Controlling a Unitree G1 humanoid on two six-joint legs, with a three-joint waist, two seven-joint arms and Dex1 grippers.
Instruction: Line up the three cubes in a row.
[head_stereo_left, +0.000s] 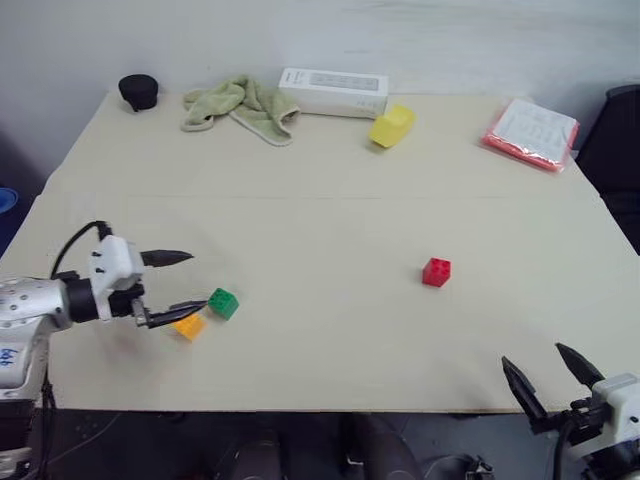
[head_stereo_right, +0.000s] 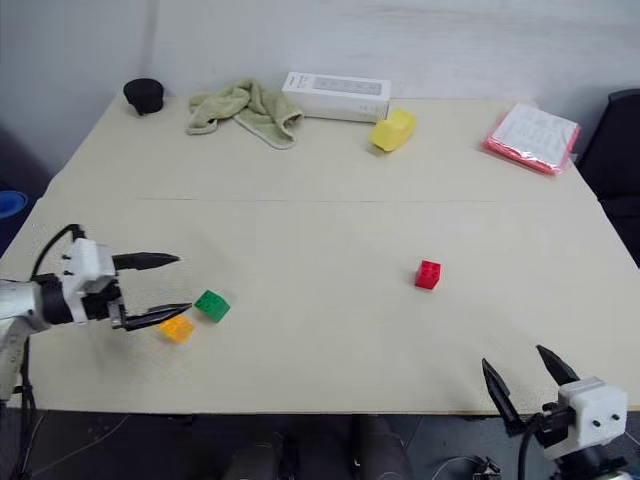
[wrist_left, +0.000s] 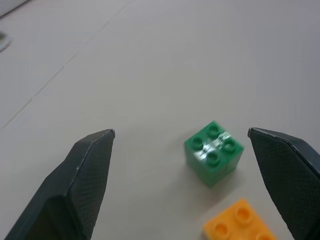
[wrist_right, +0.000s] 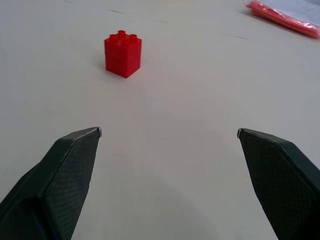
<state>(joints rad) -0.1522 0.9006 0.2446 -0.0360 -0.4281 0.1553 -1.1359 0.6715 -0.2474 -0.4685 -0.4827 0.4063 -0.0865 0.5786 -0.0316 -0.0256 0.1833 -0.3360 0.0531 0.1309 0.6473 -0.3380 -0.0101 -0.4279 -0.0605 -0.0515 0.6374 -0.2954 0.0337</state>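
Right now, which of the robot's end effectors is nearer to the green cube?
Left. The left end effector hangs open right beside the green cube; the right end effector is open far across the table, at its near edge.

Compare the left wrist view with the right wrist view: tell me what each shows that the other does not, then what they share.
Left wrist view alone: the green cube, studs up, lying ahead between the open jaws of the left gripper, and the orange cube beside it, nearer the camera, with a gap between the two.

Right wrist view alone: the red cube, well ahead of the open jaws of the right gripper, and the red-edged packet far off.

Both: two black fingers standing wide apart with nothing held, over the same pale table.
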